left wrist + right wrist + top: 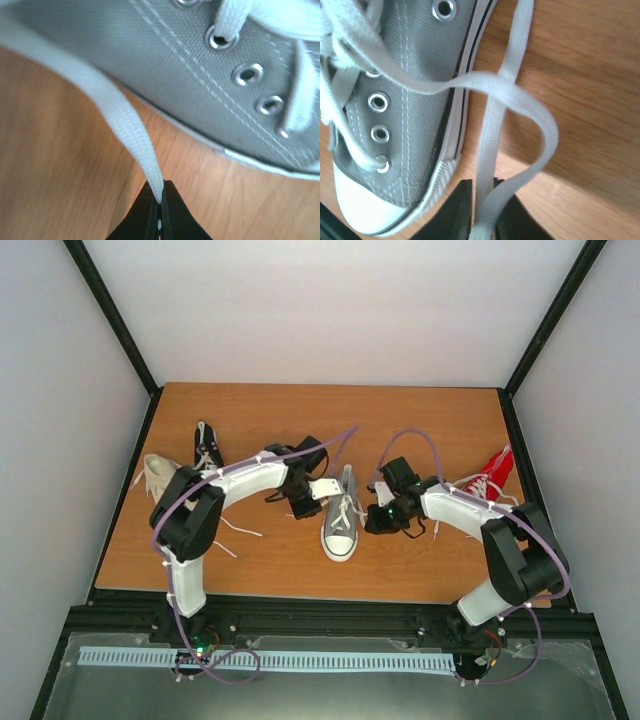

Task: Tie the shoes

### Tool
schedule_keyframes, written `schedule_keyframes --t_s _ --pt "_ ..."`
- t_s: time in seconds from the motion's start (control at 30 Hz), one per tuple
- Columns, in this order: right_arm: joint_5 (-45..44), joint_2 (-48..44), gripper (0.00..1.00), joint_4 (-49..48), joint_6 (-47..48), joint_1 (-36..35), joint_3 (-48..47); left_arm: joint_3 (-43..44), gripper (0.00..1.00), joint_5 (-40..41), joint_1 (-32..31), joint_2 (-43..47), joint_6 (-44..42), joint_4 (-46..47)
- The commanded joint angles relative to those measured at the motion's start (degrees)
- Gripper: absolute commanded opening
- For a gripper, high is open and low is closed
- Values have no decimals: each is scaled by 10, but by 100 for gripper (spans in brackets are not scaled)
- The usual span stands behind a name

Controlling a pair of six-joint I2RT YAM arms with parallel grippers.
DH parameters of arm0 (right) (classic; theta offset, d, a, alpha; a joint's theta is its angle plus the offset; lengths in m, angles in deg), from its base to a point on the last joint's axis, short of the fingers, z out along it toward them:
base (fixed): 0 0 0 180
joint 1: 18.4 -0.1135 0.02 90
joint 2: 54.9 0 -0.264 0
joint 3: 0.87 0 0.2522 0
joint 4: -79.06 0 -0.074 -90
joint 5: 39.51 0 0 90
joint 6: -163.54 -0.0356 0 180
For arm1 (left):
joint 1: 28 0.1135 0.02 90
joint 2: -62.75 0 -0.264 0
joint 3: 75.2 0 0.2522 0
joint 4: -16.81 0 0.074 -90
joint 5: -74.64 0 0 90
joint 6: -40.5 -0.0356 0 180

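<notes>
L jaws pinch a lace (125,125) of the grey shoe (340,527), R jaws are slightly open around one; yank hard & you could drag it or slip off.

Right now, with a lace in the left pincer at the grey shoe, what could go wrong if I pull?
1. The left pincer pinches its lace only at its very tip; a firm pull may slip it free.
2. Nothing pins the grey shoe to the table; tension may drag or turn it.
3. At the right pincer, the looped lace crosses itself and may twist.
</notes>
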Motion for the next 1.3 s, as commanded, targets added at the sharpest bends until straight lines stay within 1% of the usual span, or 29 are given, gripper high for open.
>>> schedule_keyframes --t_s 0.0,0.03,0.1,0.17,0.2,0.23,0.3,0.37,0.43,0.57,0.67,0.8,1.03,1.1,1.27 --pt "-74 -41 25 75 27 3 -32 37 1 -14 34 86 14 -41" --pt "-78 -53 35 84 35 3 -37 45 1 -18 39 100 13 -46" --pt "-83 -88 51 83 55 3 -43 59 1 -32 42 128 6 -59" --pt "-76 -135 60 50 82 3 -45 73 1 -56 42 143 -3 -70" --pt "-64 -159 62 17 91 3 -42 76 1 -68 42 147 -5 -73" --pt "-33 -179 65 -29 112 2 -29 79 1 -78 42 151 -5 -74" --pt "4 -207 67 -138 140 2 7 90 1 -92 42 153 -4 -75" --pt "29 -205 68 -238 168 2 36 105 1 -99 42 156 0 -74" --pt "54 -178 67 -302 188 2 41 115 1 -103 42 162 5 -69" --pt "130 -108 64 -342 224 2 21 121 1 -112 42 173 7 -61" --pt "164 -75 61 -369 231 0 22 121 1 -115 42 176 8 -59" --pt "157 -47 57 -394 226 -1 17 121 1 -120 42 170 10 -56" --pt "135 -2 44 -424 211 -4 13 130 1 -125 42 166 8 -59" --pt "129 5 36 -428 207 -4 13 131 1 -126 42 165 7 -60" --pt "95 5 9 -438 190 -4 19 127 1 -128 42 167 3 -65"
